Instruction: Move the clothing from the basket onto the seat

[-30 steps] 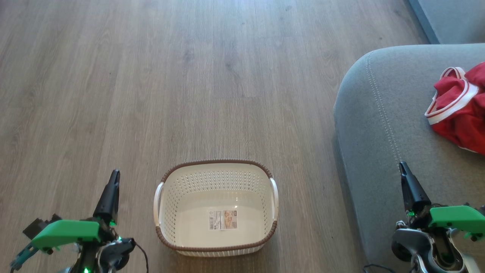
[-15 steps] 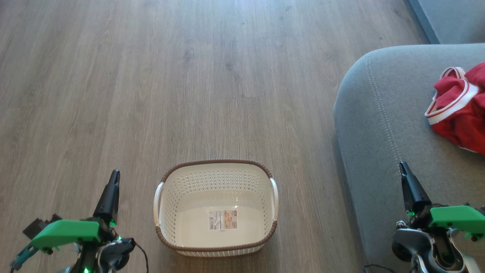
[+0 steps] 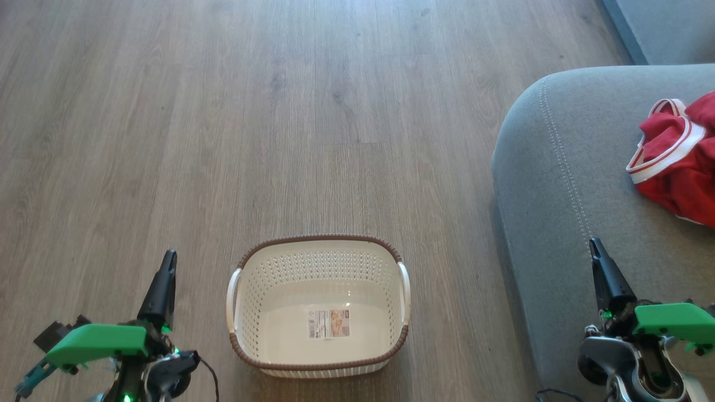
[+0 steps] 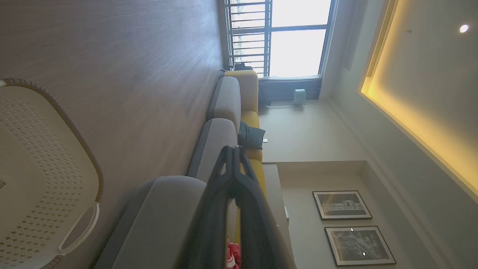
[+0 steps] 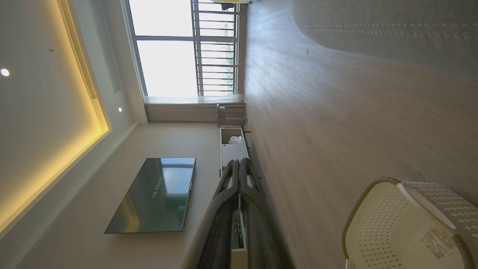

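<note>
Red soft fabric clothing with a white trim band carrying a thin red stripe (image 3: 678, 167) lies heaped on the large grey upholstered seat cushion with pale stitching (image 3: 558, 184), at the head view's right edge, which cuts part of it off. The small cream-white perforated plastic basket with a brown braided rim (image 3: 318, 238) stands on the grey-brown wood-grain floor (image 3: 223, 111), just beside the seat's rounded corner, holding nothing but a paper label (image 3: 329, 324) on its bottom. From this I judge the transfer finished, as far as these views reach. The left gripper (image 3: 169, 255) hangs low to the basket's left, the right gripper (image 3: 594, 243) low over the seat's near part. In each wrist view the two dark fingers meet at the tips with nothing between them, so both are pressed together and empty. The heap lies ahead of the right gripper and further to its right, well apart from it, its white band running slantwise from lower left to upper right. The right arm is clearly nearer, with the whole basket between the left arm and the seat, so any tidying reach would suit the right.
</note>
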Available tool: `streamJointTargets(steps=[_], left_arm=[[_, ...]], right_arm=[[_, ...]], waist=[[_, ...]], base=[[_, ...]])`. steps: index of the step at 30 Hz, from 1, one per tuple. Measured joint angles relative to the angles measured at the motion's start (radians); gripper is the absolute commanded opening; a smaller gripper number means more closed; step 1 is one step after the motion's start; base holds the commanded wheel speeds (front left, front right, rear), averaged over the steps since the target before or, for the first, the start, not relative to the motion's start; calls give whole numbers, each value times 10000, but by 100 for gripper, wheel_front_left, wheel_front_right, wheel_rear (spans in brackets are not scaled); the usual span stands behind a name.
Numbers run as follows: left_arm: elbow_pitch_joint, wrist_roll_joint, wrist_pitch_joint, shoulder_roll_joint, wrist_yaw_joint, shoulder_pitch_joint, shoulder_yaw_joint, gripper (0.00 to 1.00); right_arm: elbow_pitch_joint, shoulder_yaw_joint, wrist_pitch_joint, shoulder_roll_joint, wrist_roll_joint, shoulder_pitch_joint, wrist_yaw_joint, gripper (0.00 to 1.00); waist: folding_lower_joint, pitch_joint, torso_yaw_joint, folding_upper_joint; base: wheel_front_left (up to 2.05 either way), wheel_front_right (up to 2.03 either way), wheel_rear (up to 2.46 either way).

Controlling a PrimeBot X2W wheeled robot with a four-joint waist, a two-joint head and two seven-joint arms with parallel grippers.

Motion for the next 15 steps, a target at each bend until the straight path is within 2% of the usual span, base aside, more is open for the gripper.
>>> streamJointTargets(steps=[15], left_arm=[[0, 0, 0, 0, 0, 0, 2, 0]], right_arm=[[0, -10, 2, 2, 0, 0, 0, 0]], waist=[[0, 0, 0, 0]], base=[[0, 0, 0]])
